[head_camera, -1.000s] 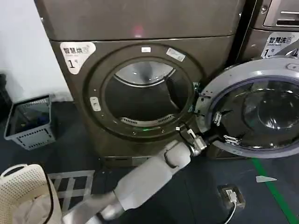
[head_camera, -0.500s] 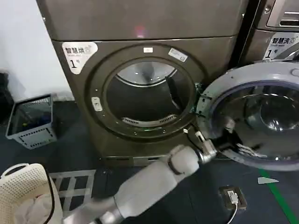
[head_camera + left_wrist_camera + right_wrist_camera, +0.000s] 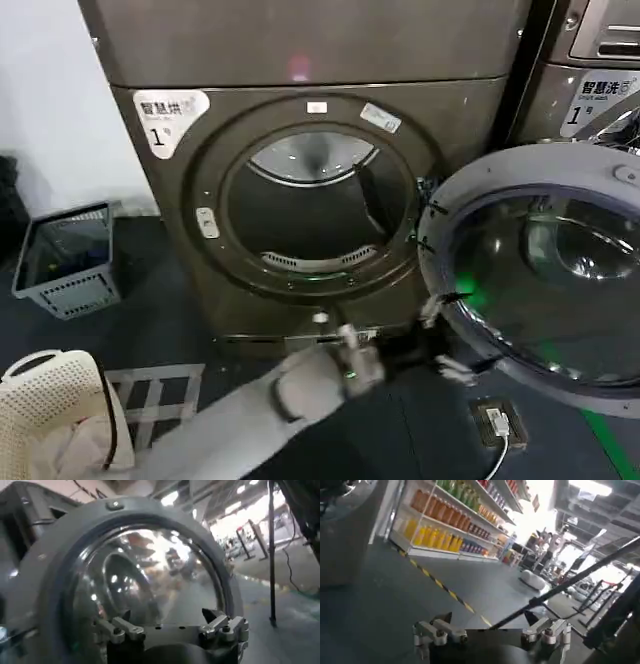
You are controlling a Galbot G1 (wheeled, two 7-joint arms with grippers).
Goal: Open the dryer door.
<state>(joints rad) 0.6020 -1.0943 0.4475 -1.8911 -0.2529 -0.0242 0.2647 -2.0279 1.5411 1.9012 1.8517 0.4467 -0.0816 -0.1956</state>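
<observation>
Already the dryer's (image 3: 300, 150) drum stands open. Left gripper (image 3: 448, 352), fingers spread and empty, sits at the lower inner rim of the door (image 3: 540, 270), swung wide rightward. Best withdraw straight back without nudging it; right gripper (image 3: 492, 630) idles, fingers apart.

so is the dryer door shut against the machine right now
No, the dryer door is swung wide open to the right, leaving the drum opening fully exposed, with the left tool by its lower rim.
</observation>
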